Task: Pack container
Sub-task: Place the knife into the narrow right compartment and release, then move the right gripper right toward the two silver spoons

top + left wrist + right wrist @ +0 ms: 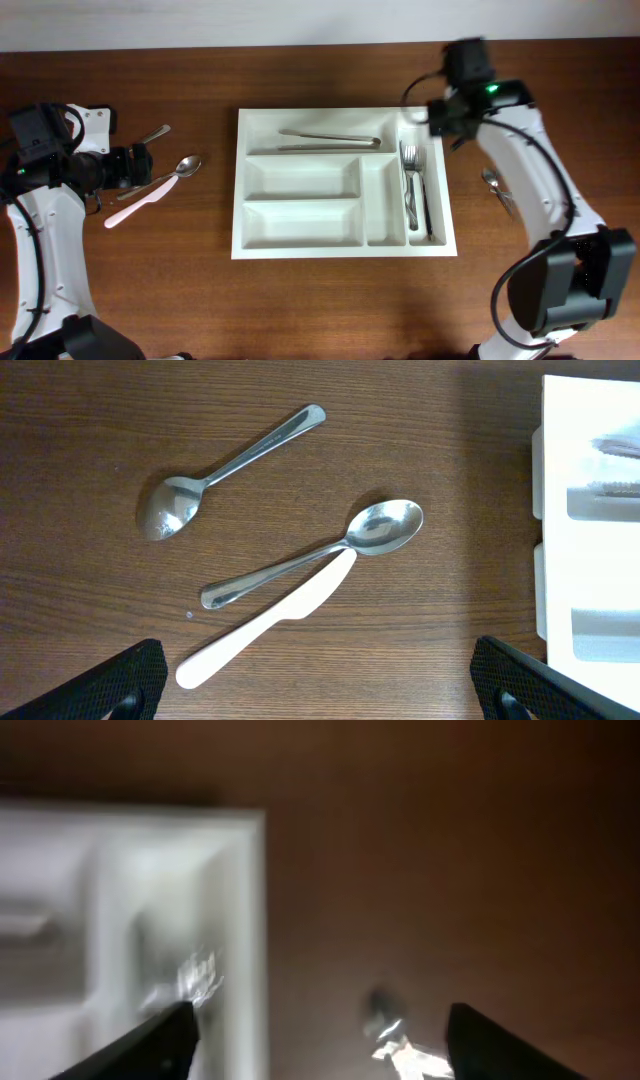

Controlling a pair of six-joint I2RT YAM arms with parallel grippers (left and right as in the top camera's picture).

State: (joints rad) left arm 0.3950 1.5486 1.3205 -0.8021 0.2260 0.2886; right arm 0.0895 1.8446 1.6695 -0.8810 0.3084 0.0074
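Note:
The white container lies at the table's middle. Its top long compartment holds long metal pieces, and the far-right narrow compartment holds forks. My left gripper hovers left of the container, open, above bare wood. Just beyond it lie two metal spoons and a white plastic knife. My right gripper is over the container's far right corner. In the blurred right wrist view it stands open and empty, straddling the container's right wall.
More metal cutlery lies on the table right of the container and shows as a shiny blur in the right wrist view. The container's left edge fills the right side of the left wrist view.

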